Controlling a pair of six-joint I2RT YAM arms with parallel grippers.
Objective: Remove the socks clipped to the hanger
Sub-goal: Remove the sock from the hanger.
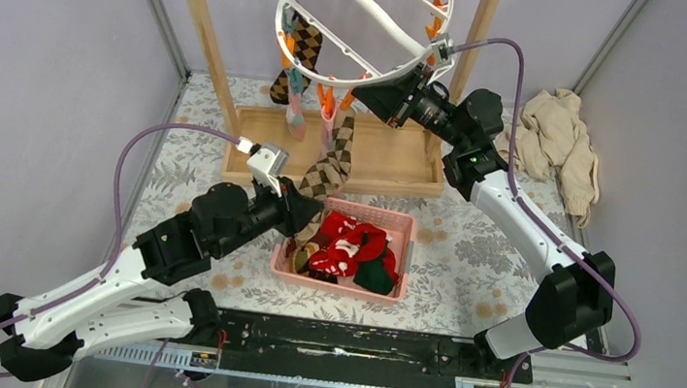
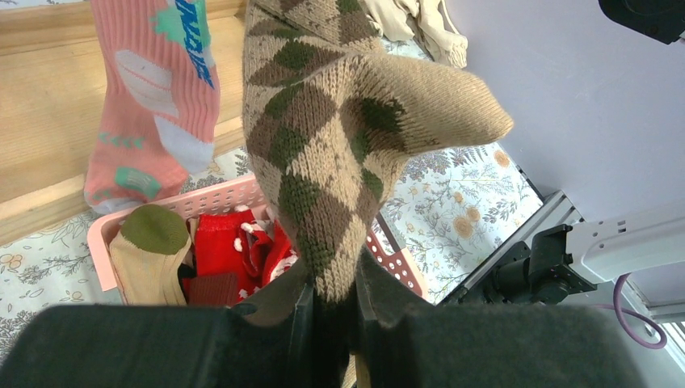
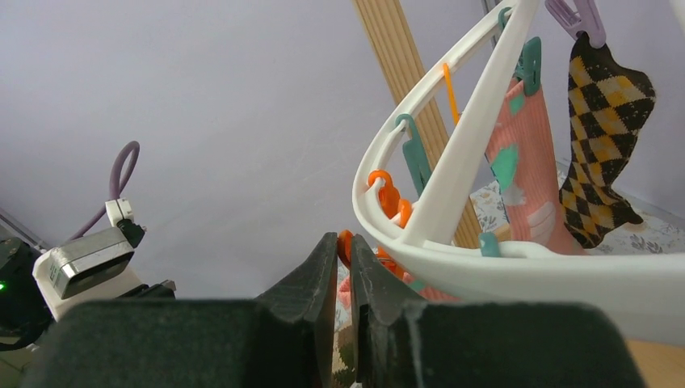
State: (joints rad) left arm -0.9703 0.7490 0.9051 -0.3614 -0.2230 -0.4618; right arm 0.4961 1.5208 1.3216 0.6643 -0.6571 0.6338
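My left gripper (image 2: pixel 335 295) pinches the argyle sock (image 2: pixel 323 162) over the basket (image 2: pixel 218 198).
I see the right gripper (image 3: pixel 344 250) pressed onto an orange clip (image 3: pixel 346 239) of the hanger (image 3: pixel 452 162).

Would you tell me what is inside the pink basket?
Red white-marked socks, a dark green sock and a beige olive-toed sock. Anything beneath them is covered; the argyle sock hides a corner.

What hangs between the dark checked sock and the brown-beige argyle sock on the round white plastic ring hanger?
A pink sock with teal marks, hanging from the hanger; the top view shows it.
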